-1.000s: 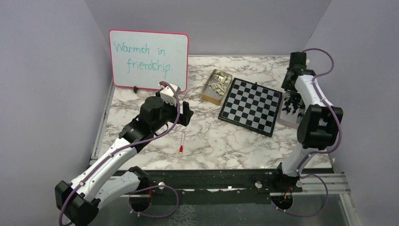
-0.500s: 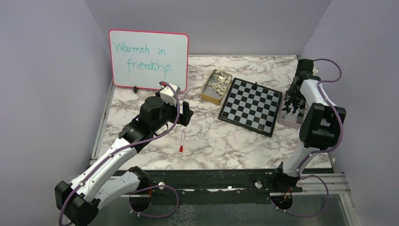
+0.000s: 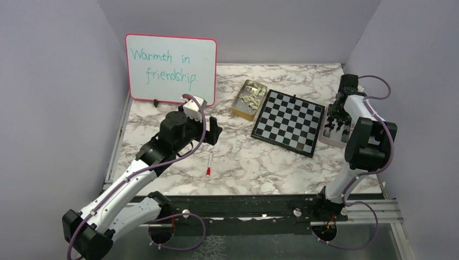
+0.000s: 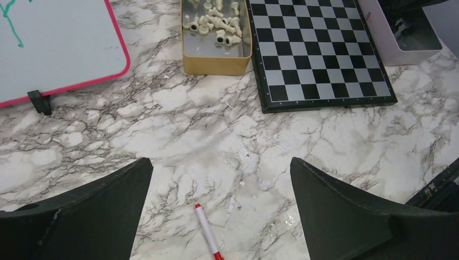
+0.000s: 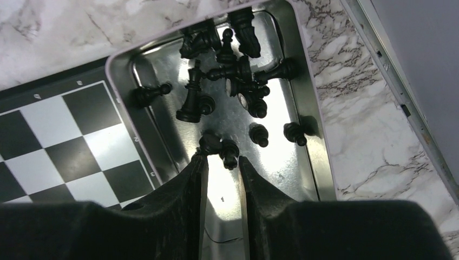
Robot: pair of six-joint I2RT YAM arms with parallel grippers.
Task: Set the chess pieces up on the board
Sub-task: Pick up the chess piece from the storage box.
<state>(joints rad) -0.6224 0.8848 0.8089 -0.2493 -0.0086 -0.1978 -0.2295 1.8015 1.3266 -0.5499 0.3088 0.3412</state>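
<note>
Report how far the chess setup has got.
Done: little; no ranks stand on the black-and-silver checkered board. In hand: the right gripper, open, reaches among glossy black pieces in their silver tin. Remaining: those, plus cream pieces in the gold tin.

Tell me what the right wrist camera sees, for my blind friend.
The right hand reaches into a shiny metal tin of black chess pieces, fingertips apart, close to one small piece. The board lies beside the tin.

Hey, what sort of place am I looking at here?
Most likely a robotics lab test cell: the left arm and right arm are bolted to a rail at a marble-patterned table, boxed in by plain lilac walls, with a chessboard staged.
</note>
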